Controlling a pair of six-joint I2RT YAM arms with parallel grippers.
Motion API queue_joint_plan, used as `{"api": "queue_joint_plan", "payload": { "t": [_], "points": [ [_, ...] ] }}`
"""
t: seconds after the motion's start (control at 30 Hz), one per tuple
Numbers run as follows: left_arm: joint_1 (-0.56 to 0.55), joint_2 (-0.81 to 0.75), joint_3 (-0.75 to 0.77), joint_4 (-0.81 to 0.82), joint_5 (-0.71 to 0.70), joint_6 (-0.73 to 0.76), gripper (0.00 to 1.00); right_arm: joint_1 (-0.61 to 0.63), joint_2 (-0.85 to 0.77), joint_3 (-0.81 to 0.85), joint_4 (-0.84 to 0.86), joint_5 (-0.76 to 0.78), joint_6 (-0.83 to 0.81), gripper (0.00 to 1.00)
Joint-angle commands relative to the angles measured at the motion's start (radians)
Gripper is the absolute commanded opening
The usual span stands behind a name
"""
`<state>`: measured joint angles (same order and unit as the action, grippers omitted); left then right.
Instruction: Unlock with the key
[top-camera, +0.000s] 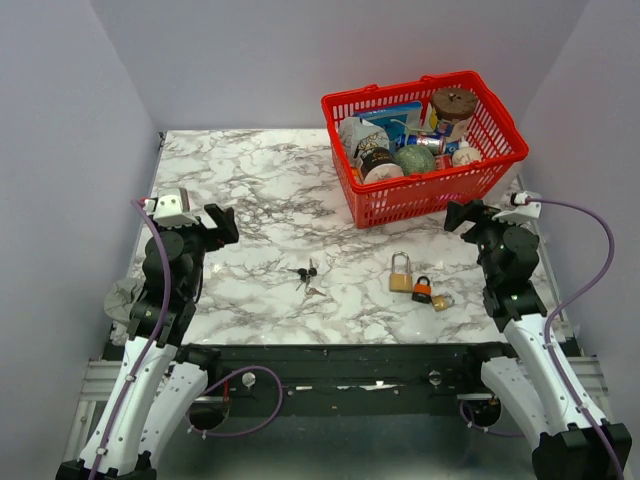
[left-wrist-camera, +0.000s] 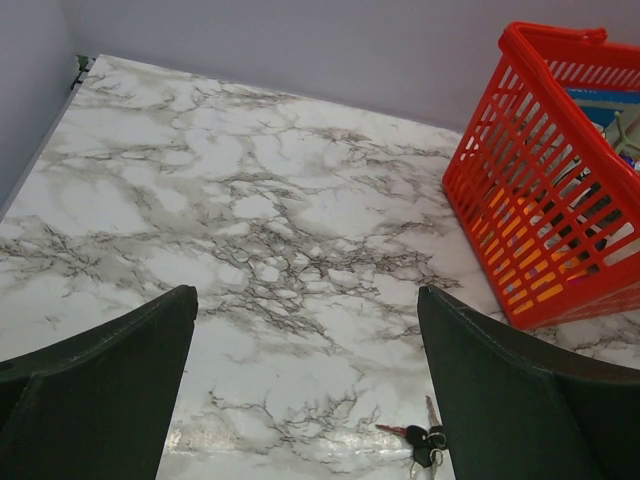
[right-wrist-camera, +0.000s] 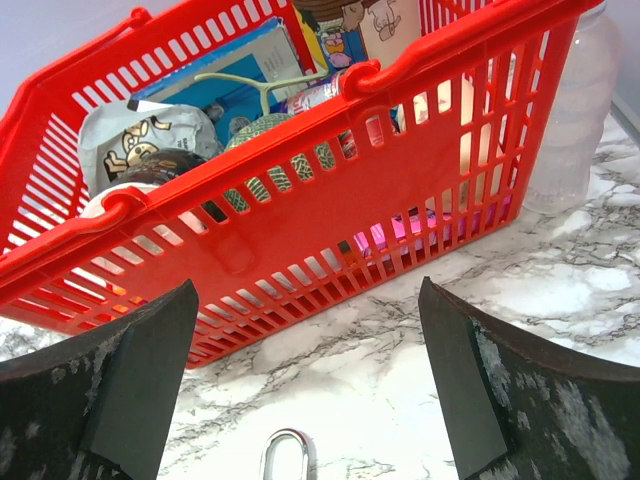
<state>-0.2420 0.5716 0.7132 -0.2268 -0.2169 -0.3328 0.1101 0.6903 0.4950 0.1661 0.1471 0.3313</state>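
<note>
so, the left pincer (top-camera: 220, 226) hangs over the counter (top-camera: 250, 180) with its jaws spread wide and nothing between them. the right pincer (top-camera: 462, 214) is the same, open and empty, pointed toward the red basket (top-camera: 420, 195). nothing is gripped yet, so the risks all lie ahead.

just beyond the left pincer's tips, toward the middle, the bunch of keys (top-camera: 307, 274) lies flat on the counter, several keys fanned off one ring. that flatness is the first hazard, i judge. thin metal on a smooth top may skid away as the fingers close. the pincer may also catch the ring or the wrong key, leaving the blade dangling at an angle no keyway will accept.

further right, near the right arm, lie the brass padlock (top-camera: 401, 274) and the orange-and-black padlock (top-camera: 423, 290) just beside it. a third small lock (top-camera: 442, 301) is touching or nearly touching that one; i cannot tell which. with three locks bunched so close, the right pincer could nudge one while reaching for another, or steady a lock the chosen key does not fit.

its wrist view shows only a steel shackle (right-wrist-camera: 287, 450) at the bottom edge, so the lock body is hidden there and a grasp aimed from that view may land badly. the basket wall sits close behind, and a wide-open jaw could snag its slats.
</note>
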Motion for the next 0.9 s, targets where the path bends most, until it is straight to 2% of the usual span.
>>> {"api": "queue_joint_plan", "payload": {
  "t": [0.0, 0.33, 0.47, 0.57, 0.7, 0.87],
  "points": [
    [0.006, 0.001, 0.025, -0.016, -0.047, -0.018, 0.99, -0.001, 0.025, 0.045, -0.043, -0.038, -0.047, 1.00],
    [0.006, 0.017, 0.019, -0.020, -0.085, -0.038, 0.99, 0.017, 0.057, 0.080, -0.065, -0.096, -0.078, 0.95],
    [0.006, 0.033, 0.017, -0.025, -0.058, -0.035, 0.99, 0.042, 0.116, 0.114, -0.120, -0.051, -0.093, 0.93],
    [0.006, 0.039, 0.009, -0.016, -0.012, -0.023, 0.99, 0.111, 0.162, 0.148, -0.161, -0.006, -0.113, 0.91],
    [0.006, 0.047, 0.005, -0.006, 0.017, -0.018, 0.99, 0.328, 0.224, 0.171, -0.197, 0.141, -0.185, 0.91],
    [0.006, 0.053, 0.003, -0.005, 0.030, -0.018, 0.99, 0.430, 0.278, 0.200, -0.250, 0.127, -0.156, 0.88]
  ]
}}
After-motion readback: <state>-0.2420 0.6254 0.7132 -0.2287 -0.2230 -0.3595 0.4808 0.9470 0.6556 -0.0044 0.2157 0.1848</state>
